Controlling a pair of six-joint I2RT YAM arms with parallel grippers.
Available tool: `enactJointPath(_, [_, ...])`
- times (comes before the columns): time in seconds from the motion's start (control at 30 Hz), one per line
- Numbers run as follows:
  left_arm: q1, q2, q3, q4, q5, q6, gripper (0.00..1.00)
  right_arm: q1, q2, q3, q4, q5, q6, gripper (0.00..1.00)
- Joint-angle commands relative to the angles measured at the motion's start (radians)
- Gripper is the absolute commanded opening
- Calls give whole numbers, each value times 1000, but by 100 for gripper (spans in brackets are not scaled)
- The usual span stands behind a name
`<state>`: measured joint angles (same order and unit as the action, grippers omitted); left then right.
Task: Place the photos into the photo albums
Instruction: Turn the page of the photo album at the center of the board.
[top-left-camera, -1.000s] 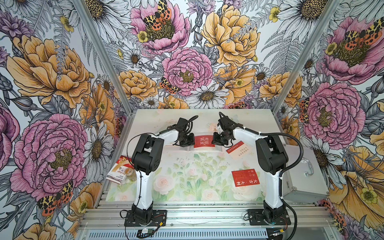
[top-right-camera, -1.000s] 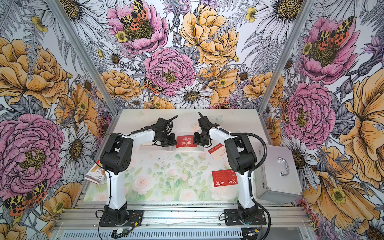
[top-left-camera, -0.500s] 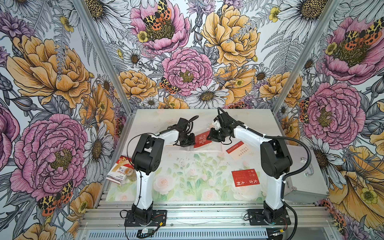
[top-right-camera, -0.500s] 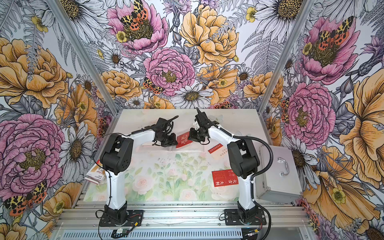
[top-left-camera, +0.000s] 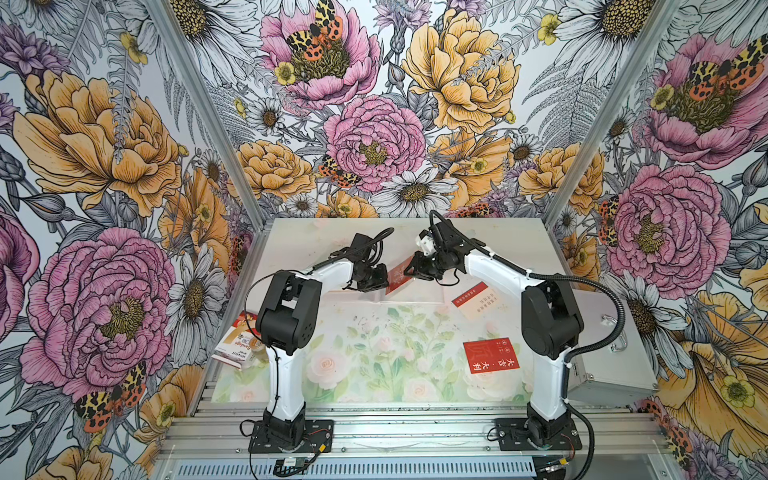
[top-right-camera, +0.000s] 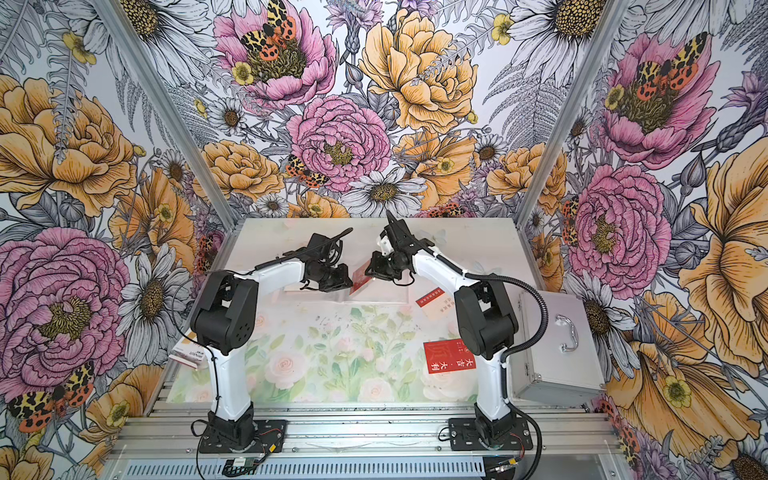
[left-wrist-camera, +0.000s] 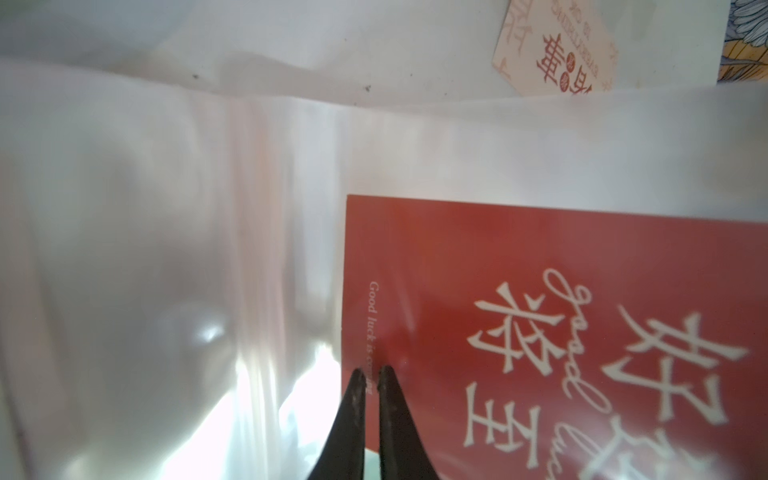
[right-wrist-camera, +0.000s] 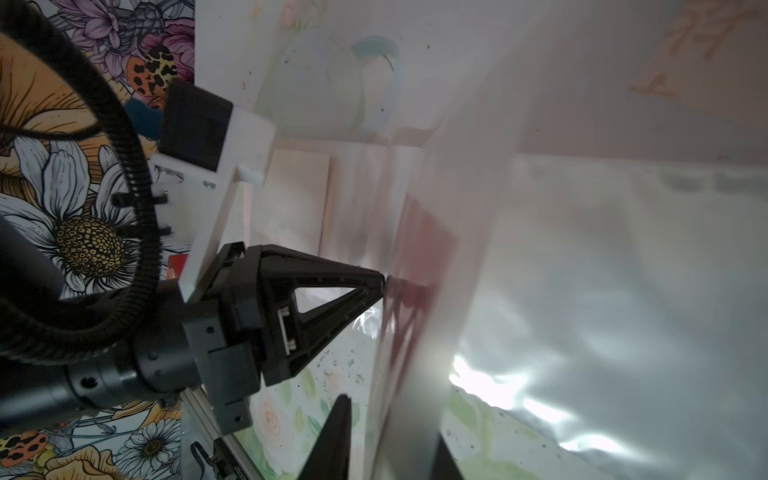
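Note:
The photo album lies open at the back of the table, its clear plastic sleeves wrinkled and shiny. My left gripper is shut on the edge of a red photo with white Chinese characters, which tilts up off the sleeve in a top view. My right gripper faces it from the other side. Its fingers stand apart with a raised sleeve page between them, one finger hidden behind the page. Loose photos lie nearby: a red-and-cream one and a red one.
A cream photo lies beyond the album's far edge. A red-and-white bandage box rests at the table's left edge. A silver metal case with a handle stands off the right edge. Flowered walls close in three sides.
My right gripper has moved left and up towards the left gripper. The red photo between them has tilted up. The left arm has barely moved.

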<state>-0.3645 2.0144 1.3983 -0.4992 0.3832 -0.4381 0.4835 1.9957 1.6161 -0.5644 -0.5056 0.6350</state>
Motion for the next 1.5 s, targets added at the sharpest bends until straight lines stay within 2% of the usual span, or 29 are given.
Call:
enactJointPath(0.0, [27,-69,-29,8,16,4,12,16,-7,58,18,-29,14,25])
enactJointPath(0.43, [130,-185,-150,8,3,2,12,92,123,246,17,-57,50,26])
enactJointPath(0.67, [209,-305,-230,8,8,-14,12,122,200,339,15,-75,69,27])
enactJointPath(0.97, [291,-443,-335,19,17,-16,12,154,263,435,15,-97,86,39])
enactJointPath(1.47, [353,-553,-408,22,13,-8,13,176,290,488,14,-121,102,43])
